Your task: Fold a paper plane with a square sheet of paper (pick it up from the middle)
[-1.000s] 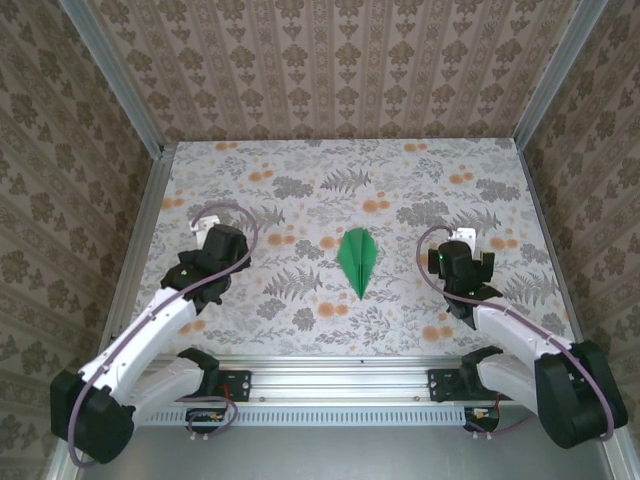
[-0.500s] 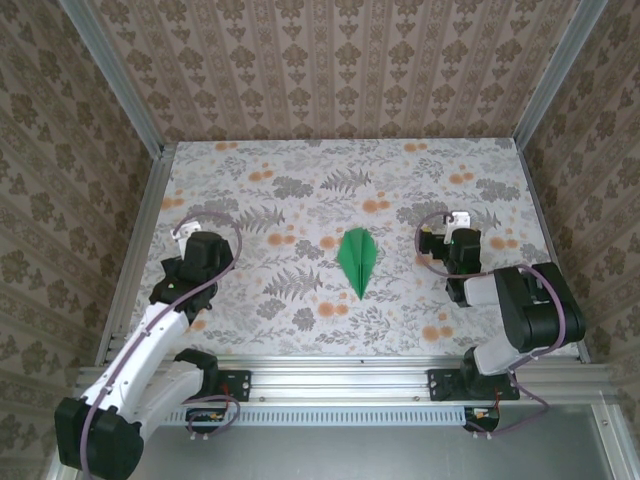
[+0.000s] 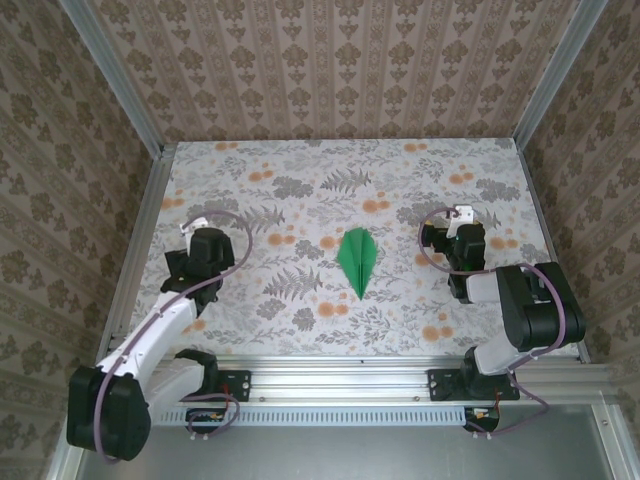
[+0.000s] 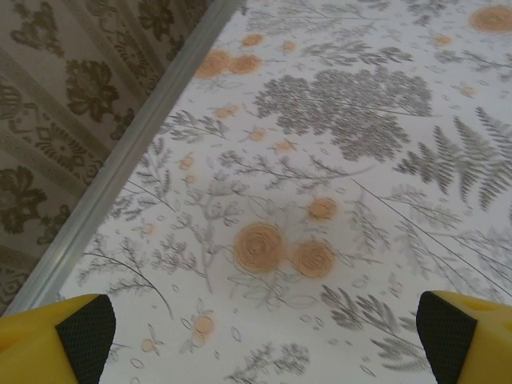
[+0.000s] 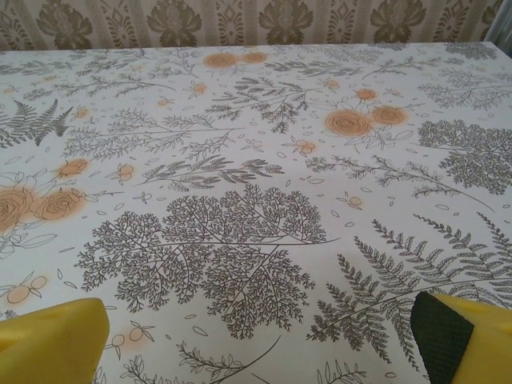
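Note:
The square sheet of paper lies folded as a slim bright green paper plane [image 3: 358, 260] flat on the table's middle, its point toward the near edge. My left gripper [image 3: 200, 250] hovers well to its left, open and holding nothing; its yellow fingers [image 4: 80, 336] stand wide apart over bare tablecloth in the left wrist view, with the left gripper [image 4: 264, 328] empty between them. My right gripper [image 3: 455, 240] sits well to the right of the plane, also open and empty. In the right wrist view its yellow fingers [image 5: 56, 336] frame the right gripper [image 5: 260, 332] over the printed cloth.
A floral tablecloth [image 3: 330, 180] covers the table. Patterned walls close in the back and both sides. A metal rail [image 4: 128, 152] along the left wall runs close to my left gripper. The arms' bases stand on the rail [image 3: 340, 375] at the near edge.
Both arms have stayed clear of the plane: the left shifted only a little, the right folded up at the right. The plane has not moved. Both grippers stayed open.

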